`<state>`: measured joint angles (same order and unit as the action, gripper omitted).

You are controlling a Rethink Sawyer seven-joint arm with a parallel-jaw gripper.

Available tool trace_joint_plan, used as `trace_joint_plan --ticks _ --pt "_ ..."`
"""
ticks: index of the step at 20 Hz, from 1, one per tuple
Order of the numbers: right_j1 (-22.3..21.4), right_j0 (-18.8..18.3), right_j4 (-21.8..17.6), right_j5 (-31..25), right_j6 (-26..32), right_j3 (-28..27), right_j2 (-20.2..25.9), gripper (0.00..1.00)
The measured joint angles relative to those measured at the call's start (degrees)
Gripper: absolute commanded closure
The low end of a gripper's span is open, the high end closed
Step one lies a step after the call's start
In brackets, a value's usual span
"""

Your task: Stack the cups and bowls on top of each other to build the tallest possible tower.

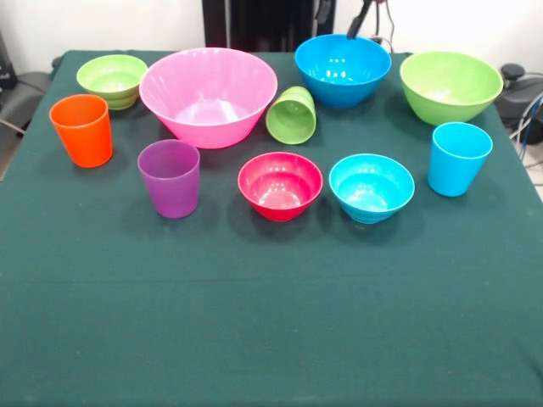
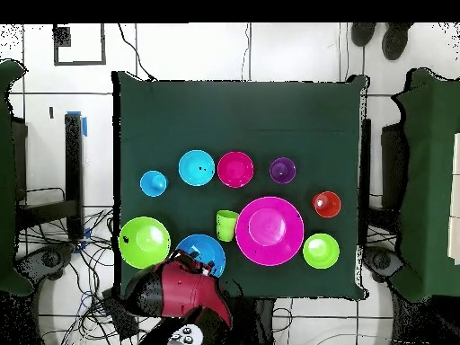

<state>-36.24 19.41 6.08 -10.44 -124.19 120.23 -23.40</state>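
Note:
All pieces stand apart on the green cloth. The large pink bowl [image 1: 208, 95] [image 2: 269, 231] sits at the back. Around it are a small green bowl [image 1: 112, 79], an orange cup [image 1: 81, 129], a purple cup [image 1: 170, 178], a small red bowl [image 1: 280, 185], a small light blue bowl [image 1: 372, 186] and a light blue cup [image 1: 459, 158]. A light green cup [image 1: 292, 114] [image 2: 226, 225] lies on its side beside the pink bowl. A medium blue bowl [image 1: 343, 68] and a medium green bowl [image 1: 450, 85] stand at the back right. My gripper [image 1: 342, 15] [image 2: 192, 261] hangs open and empty above the blue bowl's far rim.
The table's near half [image 1: 271, 322] holds nothing but the green cloth. In the overhead view the red arm [image 2: 175, 289] reaches in from the table's edge over the medium blue bowl [image 2: 202, 254]. Cables lie off the table to the right [image 1: 526, 110].

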Motion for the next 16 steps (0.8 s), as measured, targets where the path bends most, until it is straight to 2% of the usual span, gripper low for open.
trace_joint_plan --ticks 2,4,6,16 --pt "1.0 1.3 0.0 0.1 0.0 -0.4 -1.0 0.0" --pt "3.1 4.8 0.0 0.1 0.0 -1.6 -3.4 0.0" --pt "3.8 5.8 0.0 0.1 0.0 -2.3 -4.0 0.0" --pt "2.9 4.6 0.2 -2.5 0.0 -7.6 -3.3 0.0"
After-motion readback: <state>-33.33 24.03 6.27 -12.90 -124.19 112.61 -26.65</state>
